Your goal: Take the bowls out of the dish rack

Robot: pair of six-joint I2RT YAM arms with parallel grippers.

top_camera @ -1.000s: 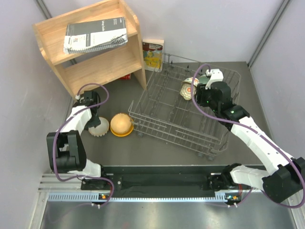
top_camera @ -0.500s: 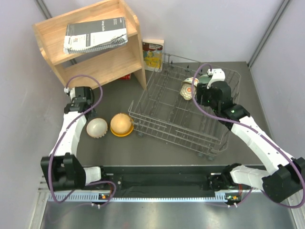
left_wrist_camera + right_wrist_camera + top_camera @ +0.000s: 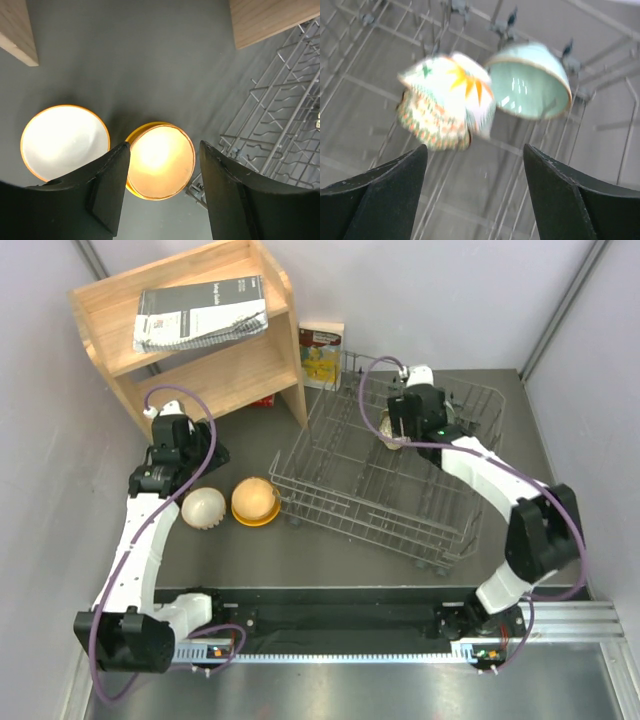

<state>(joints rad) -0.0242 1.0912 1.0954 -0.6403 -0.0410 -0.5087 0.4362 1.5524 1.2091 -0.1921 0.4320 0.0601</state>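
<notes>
Shows floral bowl tilted on edge in the dish rack, teal bowl just beside it, both directly ahead of the spread right hand. Shows left hand, spread too, well apart, over orange bowl and tan bowl on tabletop.

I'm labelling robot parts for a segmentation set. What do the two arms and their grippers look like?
The left arm and right arm both have white links with black joint housings. A thin purple cable loops loosely along each. The left gripper and right gripper each have two broad, matte black fingers with smoothly curved edges. No markings are readable.
</notes>
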